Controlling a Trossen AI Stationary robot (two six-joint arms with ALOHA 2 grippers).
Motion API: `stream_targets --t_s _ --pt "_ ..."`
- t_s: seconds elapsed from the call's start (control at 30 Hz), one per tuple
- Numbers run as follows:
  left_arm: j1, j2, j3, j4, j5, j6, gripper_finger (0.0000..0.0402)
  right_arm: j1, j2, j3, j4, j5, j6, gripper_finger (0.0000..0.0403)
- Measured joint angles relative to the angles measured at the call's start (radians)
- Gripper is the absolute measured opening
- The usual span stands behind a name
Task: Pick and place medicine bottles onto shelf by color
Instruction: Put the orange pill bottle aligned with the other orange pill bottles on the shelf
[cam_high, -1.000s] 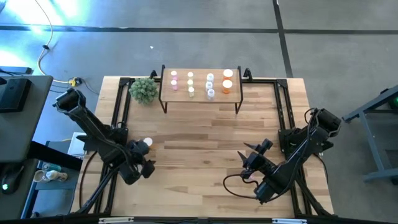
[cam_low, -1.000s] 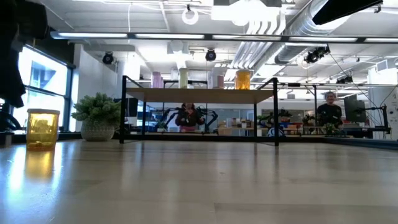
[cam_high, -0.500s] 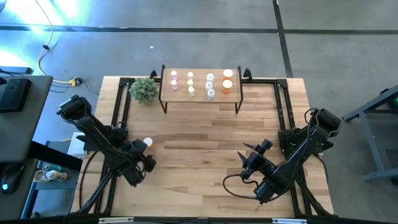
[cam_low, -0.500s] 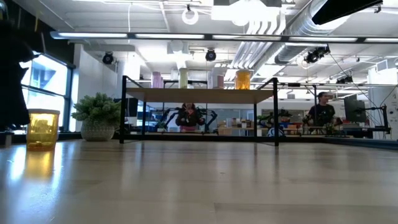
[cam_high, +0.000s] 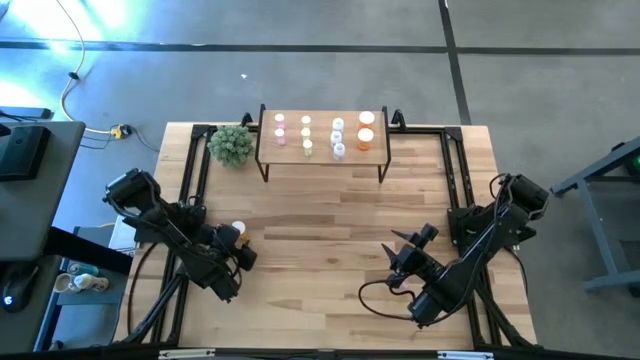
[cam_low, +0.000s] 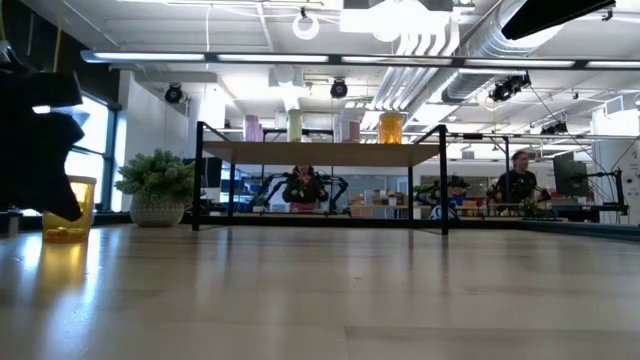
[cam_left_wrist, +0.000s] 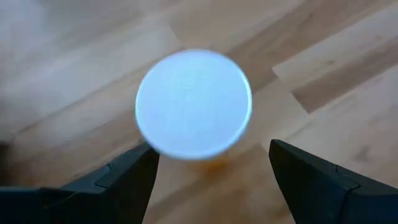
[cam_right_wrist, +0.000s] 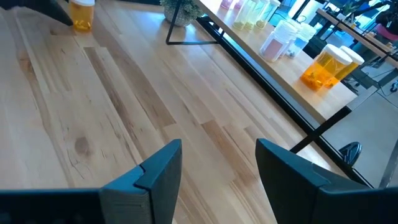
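- The left gripper (cam_left_wrist: 208, 171) hangs over an orange bottle (cam_left_wrist: 194, 104) standing on the table (cam_high: 330, 250) near its left edge, fingers spread wide to either side of the white cap, grasping nothing.
- The right gripper (cam_right_wrist: 217, 165) waits released above the table's right side.
- The other bottles (cam_high: 338, 136) stand on the shelf (cam_high: 322, 155), beside a small plant (cam_high: 231, 144).

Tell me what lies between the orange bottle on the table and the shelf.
In the high view, only bare tabletop separates the orange bottle from the shelf. The potted plant stands beside the shelf's left end, off that line.
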Motion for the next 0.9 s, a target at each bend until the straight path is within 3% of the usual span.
stream_targets --t_s 0.13,0.4,0.9 --pt "0.014 0.047 0.0 0.0 -0.045 -0.001 0.0296 0.0 0.0 0.0 0.0 0.0 0.0 0.0197" --pt "0.031 0.13 0.0 0.014 -0.022 -0.003 0.0293 0.0 0.0 0.0 0.0 0.0 0.0 0.0197" --pt "0.03 0.155 0.0 0.014 -0.065 0.001 0.0234 0.0 0.0 0.0 0.003 0.0 0.0 0.0197"
